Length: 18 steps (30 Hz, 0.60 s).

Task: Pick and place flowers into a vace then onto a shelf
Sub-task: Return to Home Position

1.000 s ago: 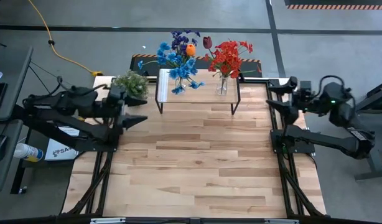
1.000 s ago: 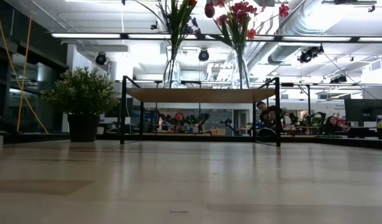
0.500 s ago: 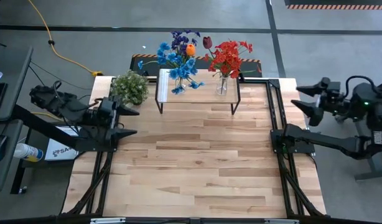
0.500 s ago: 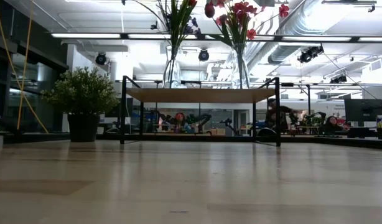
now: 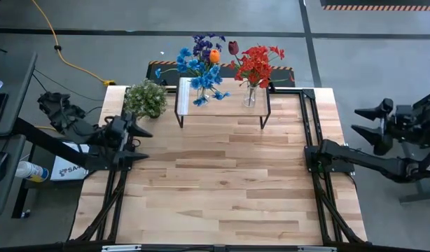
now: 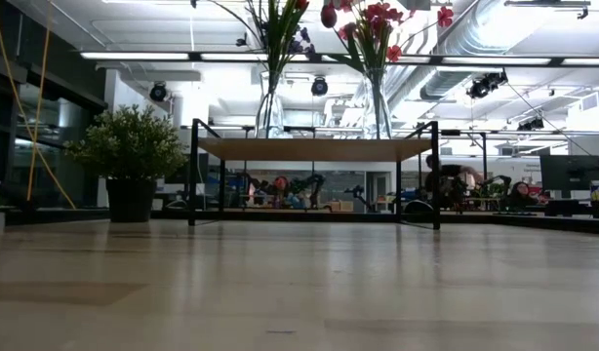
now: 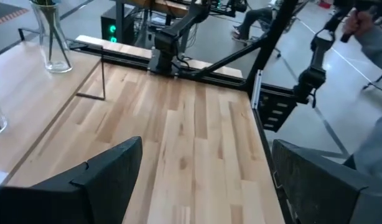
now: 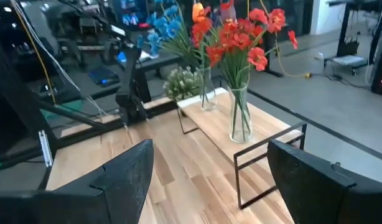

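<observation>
Left gripper (image 5: 146, 144) was held at the left edge of the table (image 5: 222, 185), jaws spread wide with nothing between them, the potted plant (image 5: 146, 98) close beside the jaws and the shelf (image 5: 225, 106) farther off. Right gripper (image 5: 356, 120) was held just off the table's right edge, jaws likewise wide and empty, the shelf well apart ahead of them. Blue, purple and orange flowers (image 5: 201, 66) in one glass vase (image 6: 269, 107) and red flowers (image 5: 259, 63) in the other glass vase (image 6: 377, 102) were seen upright on the shelf top, clear of both sets of jaws.
</observation>
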Available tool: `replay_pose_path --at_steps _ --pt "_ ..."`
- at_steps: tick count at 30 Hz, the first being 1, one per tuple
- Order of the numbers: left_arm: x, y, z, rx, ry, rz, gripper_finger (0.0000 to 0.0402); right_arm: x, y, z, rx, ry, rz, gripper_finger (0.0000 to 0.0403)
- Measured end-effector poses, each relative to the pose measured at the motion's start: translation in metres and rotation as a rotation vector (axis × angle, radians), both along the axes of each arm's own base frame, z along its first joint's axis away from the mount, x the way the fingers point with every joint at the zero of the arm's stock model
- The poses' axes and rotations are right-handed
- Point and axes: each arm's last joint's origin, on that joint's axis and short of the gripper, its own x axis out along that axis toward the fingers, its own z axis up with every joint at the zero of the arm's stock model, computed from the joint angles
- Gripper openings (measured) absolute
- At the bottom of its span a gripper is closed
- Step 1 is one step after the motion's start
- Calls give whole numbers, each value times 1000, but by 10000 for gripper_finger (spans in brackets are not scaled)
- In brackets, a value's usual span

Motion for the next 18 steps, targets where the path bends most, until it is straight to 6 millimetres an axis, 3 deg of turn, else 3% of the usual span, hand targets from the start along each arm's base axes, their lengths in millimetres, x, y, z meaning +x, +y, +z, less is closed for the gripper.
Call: replay_pose_path --at_steps 4,10,18 --pt "-6 1 -5 4 -15 -8 390 -14 7 -11 -13 -37 19 303" --pt "-10 2 -33 -43 -79 -22 390 -28 14 -31 -32 -78 38 303" --pt "-12 4 -72 -68 -191 -38 390 -27 13 -47 -110 -186 22 303"
